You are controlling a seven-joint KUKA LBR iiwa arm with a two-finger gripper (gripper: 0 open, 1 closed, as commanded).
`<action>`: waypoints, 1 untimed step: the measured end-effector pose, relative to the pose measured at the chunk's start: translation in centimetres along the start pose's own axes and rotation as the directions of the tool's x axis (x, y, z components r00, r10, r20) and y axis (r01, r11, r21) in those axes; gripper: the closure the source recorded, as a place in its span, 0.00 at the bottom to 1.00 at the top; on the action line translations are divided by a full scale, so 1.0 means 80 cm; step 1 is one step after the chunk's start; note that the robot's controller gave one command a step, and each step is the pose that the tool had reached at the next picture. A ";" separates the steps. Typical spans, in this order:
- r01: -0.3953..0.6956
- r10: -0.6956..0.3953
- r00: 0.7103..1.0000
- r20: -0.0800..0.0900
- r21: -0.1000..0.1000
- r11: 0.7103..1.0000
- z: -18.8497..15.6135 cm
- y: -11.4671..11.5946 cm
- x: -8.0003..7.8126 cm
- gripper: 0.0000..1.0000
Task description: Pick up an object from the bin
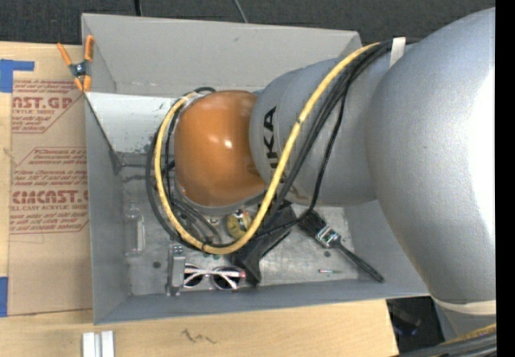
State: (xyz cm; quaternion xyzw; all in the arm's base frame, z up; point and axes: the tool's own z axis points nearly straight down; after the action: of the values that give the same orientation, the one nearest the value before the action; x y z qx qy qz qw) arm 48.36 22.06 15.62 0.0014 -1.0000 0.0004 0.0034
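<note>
Lengthwise, sunglasses (213,276) left-to-right along bin (241,50) wall

Even bright light, soft sheen on orange cover (213,146), shadowed bin (106,194) floor

Silver-grey arm (402,130) with black KUKA lettering beside its glossy orange cover (213,146); yellow and black cables (281,170) loop round that cover

Pale pink-framed sunglasses (213,276), flat by the bin's (241,301) near wall.
</note>
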 end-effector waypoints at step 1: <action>-0.003 0.003 1.000 0.006 -0.002 1.000 -0.004 -0.001 -0.003 0.00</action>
State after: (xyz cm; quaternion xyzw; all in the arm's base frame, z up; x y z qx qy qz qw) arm 48.58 21.98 15.92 0.0000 -1.0000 -0.0004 0.0003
